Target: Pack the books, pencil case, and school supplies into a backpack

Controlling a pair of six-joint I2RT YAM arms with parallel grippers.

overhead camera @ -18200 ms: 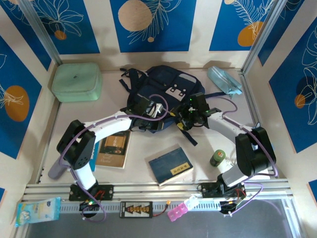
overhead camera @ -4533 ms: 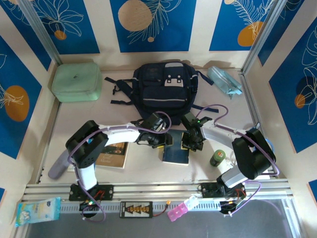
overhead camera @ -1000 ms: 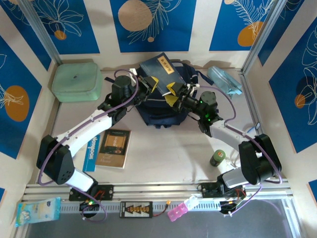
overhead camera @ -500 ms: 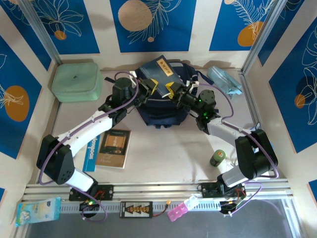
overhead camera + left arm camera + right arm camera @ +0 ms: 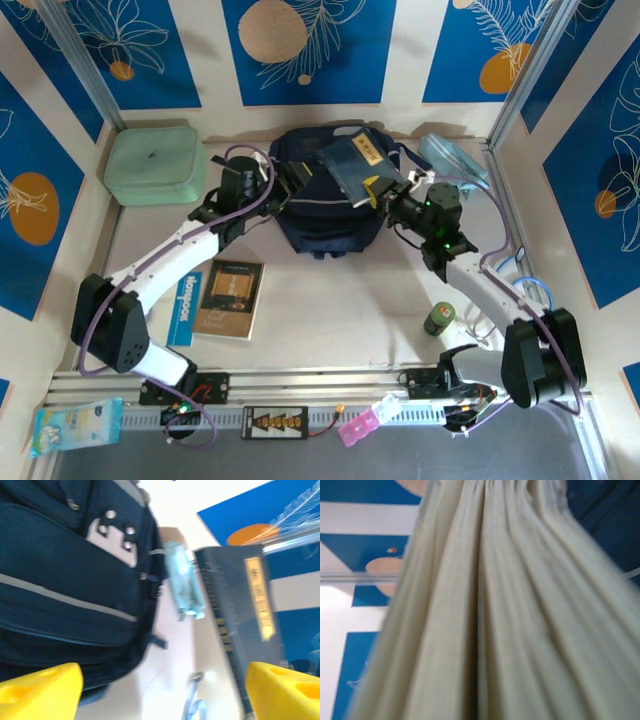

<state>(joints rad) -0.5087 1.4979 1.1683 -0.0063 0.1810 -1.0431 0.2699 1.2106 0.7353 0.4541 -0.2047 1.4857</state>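
Navy backpack [image 5: 322, 216], navy yellow-labelled book [image 5: 350, 163], mint-green case [image 5: 155, 165]

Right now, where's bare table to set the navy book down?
Widest bare table: between tan book and green bottle, nearer than the backpack. Crowded along the back: backpack, mint case, pencil case, left gripper, right gripper holding the navy book.

We see a mint-green rounded case [image 5: 155, 165] lying flat in the far left corner of the pale tabletop [image 5: 330, 300], close to the left wall. Blue wall panels [image 5: 305, 50] printed with white leaves and orange discs stand around the tabletop. Along the near metal rail [image 5: 320, 385] we find a pale-blue and white packet [image 5: 78, 423] at the left. Further along is a black block with yellow marks [image 5: 275, 422], with a small pink piece [image 5: 360, 428] to its right.
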